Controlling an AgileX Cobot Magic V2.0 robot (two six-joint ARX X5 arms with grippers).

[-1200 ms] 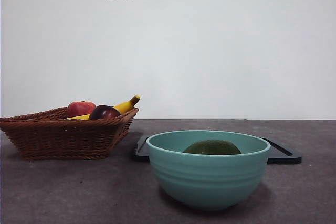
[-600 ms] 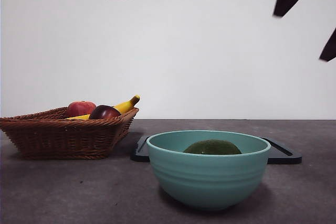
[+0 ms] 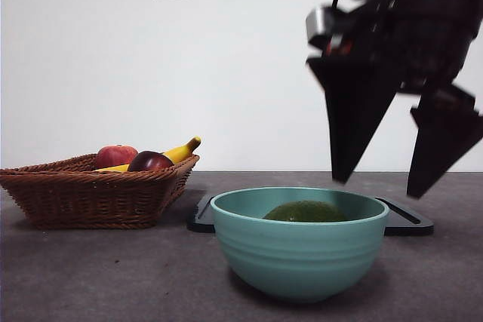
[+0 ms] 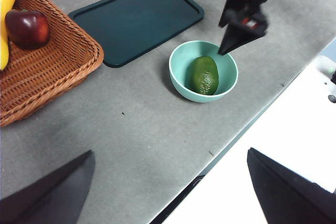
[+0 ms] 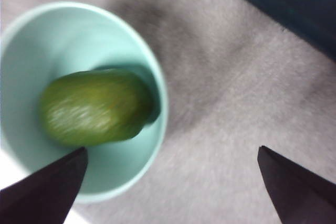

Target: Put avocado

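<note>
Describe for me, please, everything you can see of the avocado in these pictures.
The avocado is a dark green, dull-skinned, elongated oval fruit with a paler sheen on top. It lies on its side inside the teal bowl, resting on the bowl's floor, whole and uncut. From the front only its rounded top shows above the rim. The right gripper hangs open above the bowl's right side, not touching the fruit. Nothing else is in the bowl with it.
</note>
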